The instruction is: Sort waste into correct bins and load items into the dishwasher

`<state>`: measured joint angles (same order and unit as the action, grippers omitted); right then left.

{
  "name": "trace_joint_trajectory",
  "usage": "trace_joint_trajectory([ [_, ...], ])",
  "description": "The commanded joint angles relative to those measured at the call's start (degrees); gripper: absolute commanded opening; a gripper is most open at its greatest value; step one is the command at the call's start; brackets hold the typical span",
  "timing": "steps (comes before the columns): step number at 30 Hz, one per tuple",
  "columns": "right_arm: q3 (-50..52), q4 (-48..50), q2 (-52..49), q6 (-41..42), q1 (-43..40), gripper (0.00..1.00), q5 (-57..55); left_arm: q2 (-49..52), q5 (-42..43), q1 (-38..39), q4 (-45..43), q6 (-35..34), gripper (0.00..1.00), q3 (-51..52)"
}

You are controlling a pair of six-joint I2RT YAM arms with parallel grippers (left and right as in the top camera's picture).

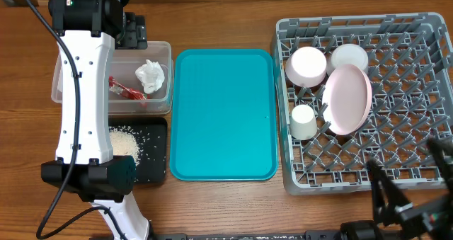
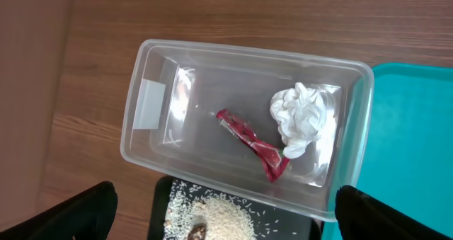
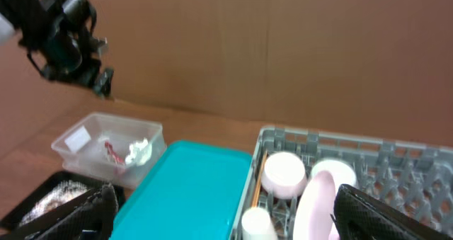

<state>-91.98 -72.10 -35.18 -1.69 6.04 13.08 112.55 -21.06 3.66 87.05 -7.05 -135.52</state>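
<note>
The clear tub (image 1: 163, 52) holds the crumpled white napkin (image 1: 150, 75) and red wrapper (image 1: 126, 91). The black tray (image 1: 152, 162) holds the rice (image 1: 124, 141) with brown scraps. The grey rack (image 1: 425, 27) holds the pink plate (image 1: 348, 98) on edge, the cream cup (image 1: 304, 121) and two bowls (image 1: 306, 65) (image 1: 350, 56). My left gripper (image 1: 131, 29) is open and empty, high above the tub (image 2: 148, 91), napkin (image 2: 303, 118) and wrapper (image 2: 251, 142). My right gripper (image 1: 403, 162) is open and empty over the rack's near right corner.
The flat teal tray (image 1: 223, 112) lies bare between the bins and the rack. My left arm's white links run over the tub's left side and the black tray. A brown cardboard wall (image 3: 283, 49) stands behind the table.
</note>
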Motion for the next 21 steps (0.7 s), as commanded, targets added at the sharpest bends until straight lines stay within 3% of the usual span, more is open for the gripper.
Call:
trace_joint_trajectory([
  [1, 8.1, 1.2, 4.9, 0.0, 0.0, 1.0, -0.6, -0.9, 0.0, 0.1, -0.1, 0.6, 1.0, -1.2],
  [12, 45.7, 25.3, 24.2, 0.0, 1.0, 1.0, -0.5, -0.9, 0.0, 0.1, -0.1, 0.6, 1.0, -1.2],
  [21, 73.7, 60.4, 33.1, 0.4, 1.1, 1.0, 0.5, -0.9, 0.0, 0.1, -0.1, 0.6, 1.0, -1.2],
])
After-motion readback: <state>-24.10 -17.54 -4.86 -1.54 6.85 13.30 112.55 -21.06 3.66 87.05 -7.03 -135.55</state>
